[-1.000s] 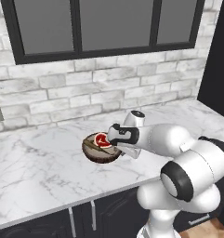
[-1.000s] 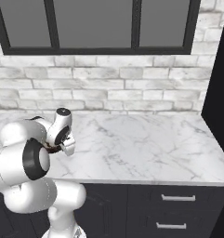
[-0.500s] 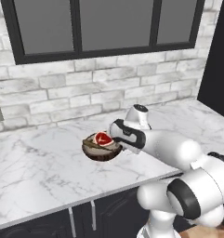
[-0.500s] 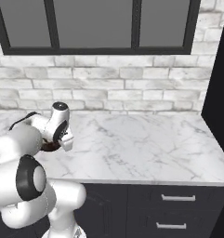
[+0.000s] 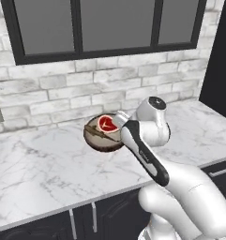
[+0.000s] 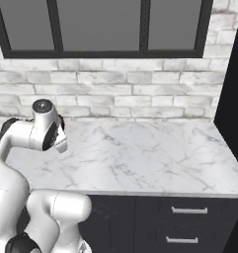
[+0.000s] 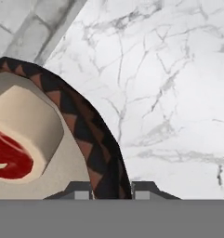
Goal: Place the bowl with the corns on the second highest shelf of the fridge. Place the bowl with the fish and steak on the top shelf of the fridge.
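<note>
Now the gripper (image 7: 111, 189) pinches the tilted dark bowl's (image 5: 103, 136) rim, steak (image 5: 107, 123) facing up.

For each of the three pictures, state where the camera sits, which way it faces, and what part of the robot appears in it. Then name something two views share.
Left base view: behind the arm's left, facing the brick wall; the arm reaches to the dark bowl with steak.
Right base view: behind its right, facing the counter; the arm rises lower left.
Hand view: on the hand, looking along the gripper astride the bowl's rim.
Shared: both base views show the window and marble counter.
</note>
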